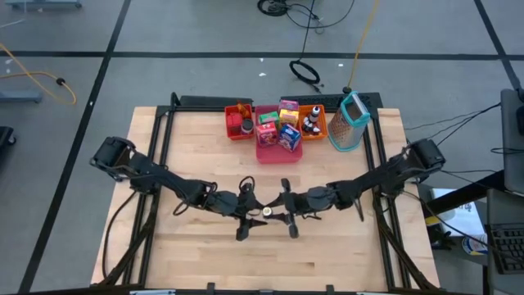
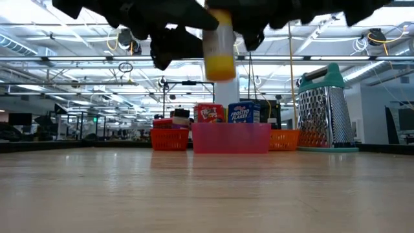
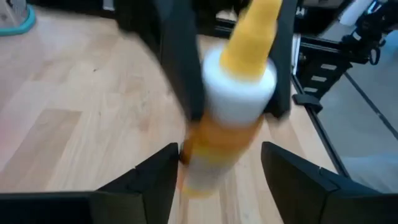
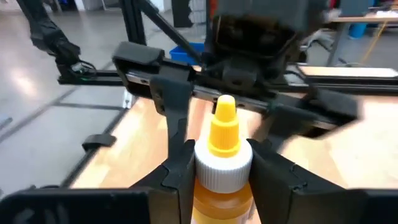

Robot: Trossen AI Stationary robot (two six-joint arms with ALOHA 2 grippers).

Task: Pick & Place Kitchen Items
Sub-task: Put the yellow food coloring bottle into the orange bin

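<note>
Mid-surface, above the bare wood, a small yellow-capped bottle (image 4: 221, 158) hangs between the two arms in what looks like a handover.

Right end effector (image 4: 219, 171) is clamped on the bottle at its white collar, fingers snug on both sides. Left end effector (image 3: 217, 171) faces it with fingers spread wider than the bottle, either side of it and apparently not gripping. In the low view the bottle's long axis stands roughly upright, well clear of the surface (image 1: 196, 139). My guess is the right arm carries it next; the pink tray (image 1: 278, 151) with the other groceries lies toward the far edge.
</note>
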